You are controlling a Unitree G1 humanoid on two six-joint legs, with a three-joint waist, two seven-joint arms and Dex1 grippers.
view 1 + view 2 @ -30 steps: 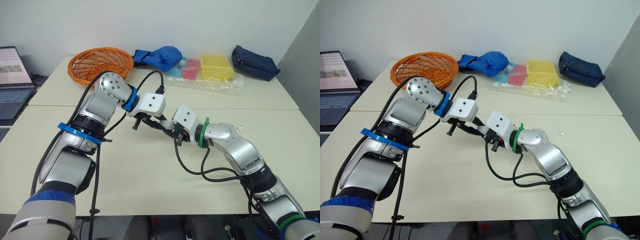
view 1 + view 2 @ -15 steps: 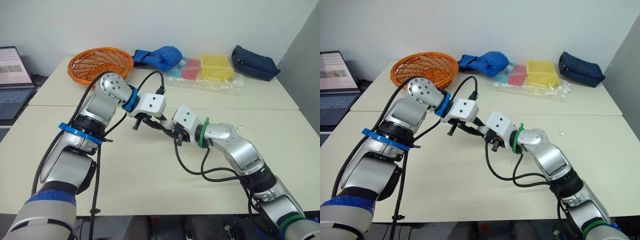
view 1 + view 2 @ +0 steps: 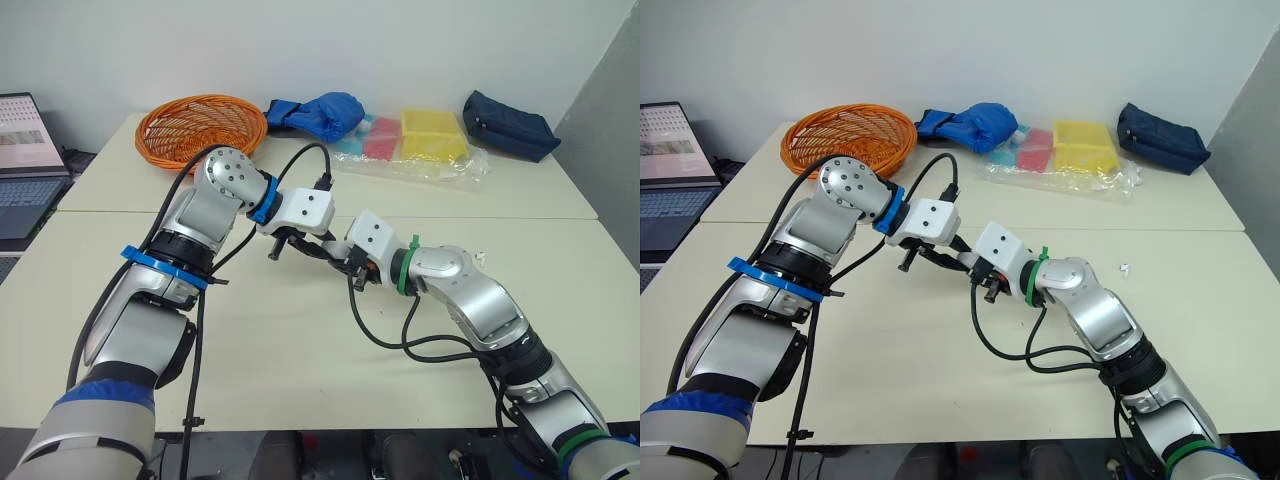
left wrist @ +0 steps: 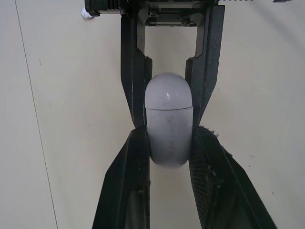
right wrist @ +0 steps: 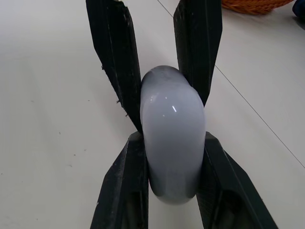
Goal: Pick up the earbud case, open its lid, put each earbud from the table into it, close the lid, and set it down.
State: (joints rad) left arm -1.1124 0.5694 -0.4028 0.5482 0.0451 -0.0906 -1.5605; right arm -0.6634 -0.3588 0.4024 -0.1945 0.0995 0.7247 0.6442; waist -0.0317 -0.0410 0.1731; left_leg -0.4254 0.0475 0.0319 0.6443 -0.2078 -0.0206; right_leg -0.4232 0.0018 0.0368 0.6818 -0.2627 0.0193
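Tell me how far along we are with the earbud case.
Pickup looks done: the earbud case is clamped between the left tool and the right tool over the table. In hand: opening the lid, whose seam looks shut. Left: loading the earbuds (a small white piece on the table's right side may be one), then closing and setting down.

My head eyes look down across the table (image 3: 280, 350); both wrist cameras face one case (image 4: 168, 126), close, from opposite ends.

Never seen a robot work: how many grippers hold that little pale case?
2. The left gripper and the right gripper, facing each other, both clamp the earbud case above the table.
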